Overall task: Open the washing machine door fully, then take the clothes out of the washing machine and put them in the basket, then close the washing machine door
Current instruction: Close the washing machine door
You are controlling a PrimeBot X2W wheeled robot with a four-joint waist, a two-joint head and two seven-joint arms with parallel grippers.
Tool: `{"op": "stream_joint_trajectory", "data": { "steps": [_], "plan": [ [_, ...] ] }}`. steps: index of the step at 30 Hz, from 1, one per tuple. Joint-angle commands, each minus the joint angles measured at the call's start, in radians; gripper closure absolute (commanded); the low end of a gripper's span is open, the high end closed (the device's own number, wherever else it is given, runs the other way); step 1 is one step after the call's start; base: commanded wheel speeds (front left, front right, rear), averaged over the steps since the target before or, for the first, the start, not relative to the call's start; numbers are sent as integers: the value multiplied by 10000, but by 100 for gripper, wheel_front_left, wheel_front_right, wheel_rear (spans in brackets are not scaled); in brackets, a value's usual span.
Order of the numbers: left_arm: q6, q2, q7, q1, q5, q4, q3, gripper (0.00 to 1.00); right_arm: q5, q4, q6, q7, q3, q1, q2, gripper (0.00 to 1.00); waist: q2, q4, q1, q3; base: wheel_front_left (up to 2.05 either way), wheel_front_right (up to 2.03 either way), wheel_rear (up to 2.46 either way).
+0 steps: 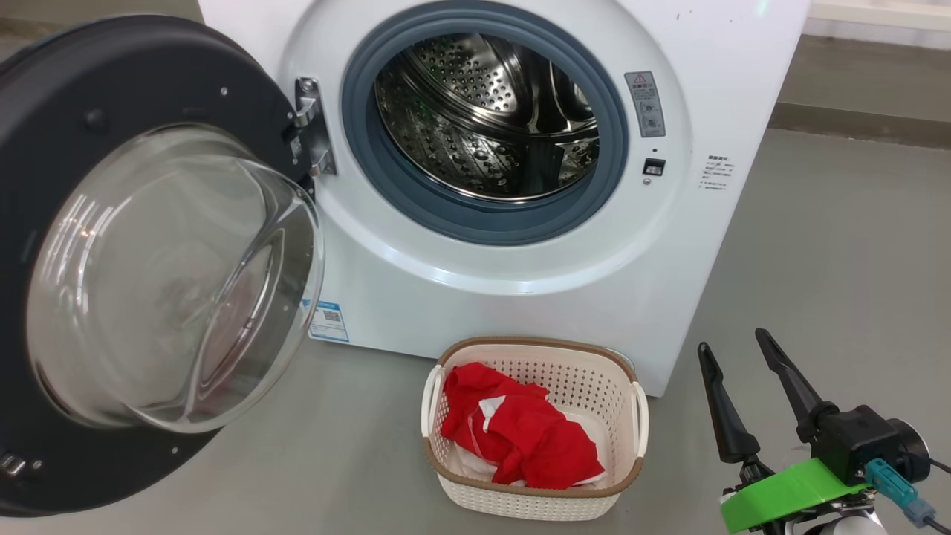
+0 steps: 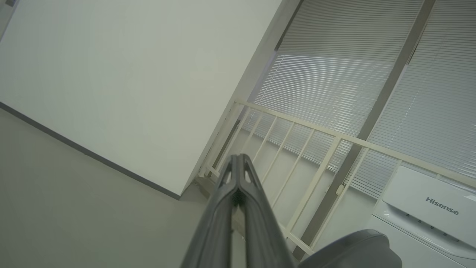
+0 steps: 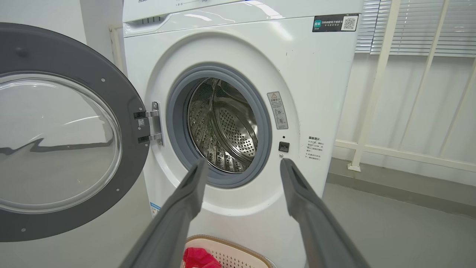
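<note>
2 grippers are on my screens. My left gripper (image 2: 238, 160) is clenched, its fingers pressed flat together and holding nothing, aimed at a pale wall (image 2: 130, 74) and a cream railing (image 2: 336, 137) in front of window blinds (image 2: 334, 74).

At the far left of the head view, the black-rimmed washing machine door (image 1: 160, 267) stands swung wide open on its hinge (image 1: 308, 126). To its right is the washing machine (image 1: 520, 297), with its steel drum (image 1: 483, 111) showing inside the grey gasket (image 1: 356, 148).

On the floor (image 1: 817, 260), just in front of the machine toward its right corner, sits the basket (image 1: 535, 505). The clothes (image 1: 520, 438) are heaped inside it, red with white patches.

At the near right, my right gripper (image 1: 732, 339) is released. Its 2 dark fingers are spread apart and grasp nothing, off to the right of the basket and not touching it.
</note>
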State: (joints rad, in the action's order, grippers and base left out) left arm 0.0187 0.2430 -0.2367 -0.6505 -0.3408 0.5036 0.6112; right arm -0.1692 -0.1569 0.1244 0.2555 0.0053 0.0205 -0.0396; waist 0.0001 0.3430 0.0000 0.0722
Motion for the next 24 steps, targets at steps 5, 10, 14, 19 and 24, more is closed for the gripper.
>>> {"op": "stream_joint_trajectory", "data": {
  "steps": [5, 10, 14, 19, 24],
  "plan": [
    [-68, 1148, 1085, -1166, -1262, 2437, 1072, 100, 140, 213, 63, 63, 192, 167, -106, 0, -1, -170, 0, -45, 0, 0, 0],
    [-105, 1717, 2235, -1641, -1562, 4067, 1125, 100, 137, 178, 63, 63, 229, 173, -106, 0, -1, -235, 0, -64, 0, 0, 0],
    [199, 1960, 2972, -1878, -1771, 4736, 1057, 100, 166, 169, 63, 63, 206, 155, -106, 0, -1, -231, 0, -91, 0, 0, 0],
    [728, 2065, 3817, -1992, -1987, 5081, 798, 100, 118, 137, 63, 63, 282, 89, -106, 0, -1, -147, 0, -109, 0, 0, 0],
    [949, 1996, 4475, -2025, -2317, 5186, 705, 100, 33, 100, 63, 63, 420, 107, -117, 0, -1, -80, 0, -129, 0, 0, 0]
  ]
}}
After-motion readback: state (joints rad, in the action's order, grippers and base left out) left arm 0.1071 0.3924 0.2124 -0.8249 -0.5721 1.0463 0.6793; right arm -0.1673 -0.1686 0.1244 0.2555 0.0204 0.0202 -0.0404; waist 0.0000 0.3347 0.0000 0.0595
